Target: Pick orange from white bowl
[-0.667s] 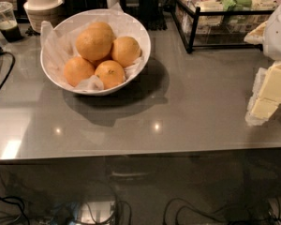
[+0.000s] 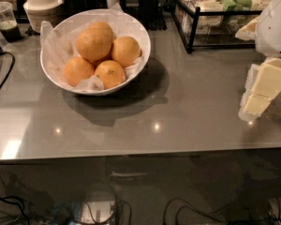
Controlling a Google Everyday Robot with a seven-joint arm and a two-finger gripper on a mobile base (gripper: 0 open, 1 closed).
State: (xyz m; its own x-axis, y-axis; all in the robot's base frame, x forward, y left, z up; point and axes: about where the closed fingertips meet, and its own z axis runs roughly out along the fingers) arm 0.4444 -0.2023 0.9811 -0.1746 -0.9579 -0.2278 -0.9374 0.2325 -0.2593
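Note:
The white bowl (image 2: pixel 139 37), lined with crinkled white paper, stands on the grey table at the back left. It holds several oranges. The largest orange (image 2: pixel 93 44) lies on top in the middle, pale and dimpled. Smaller oranges lie around it, one at the right (image 2: pixel 126 51), one at the front (image 2: pixel 109 73), one at the front left (image 2: pixel 77 70). My gripper (image 2: pixel 260 95) is at the right edge of the view, cream and white, well to the right of the bowl and apart from it.
A cream lidded paper cup (image 2: pixel 41 6) and a clear plastic cup with dark liquid (image 2: pixel 5 22) stand behind the bowl at the left. A black wire rack with packaged food (image 2: pixel 215 13) stands at the back right. Cables hang off the left table edge and lie on the floor.

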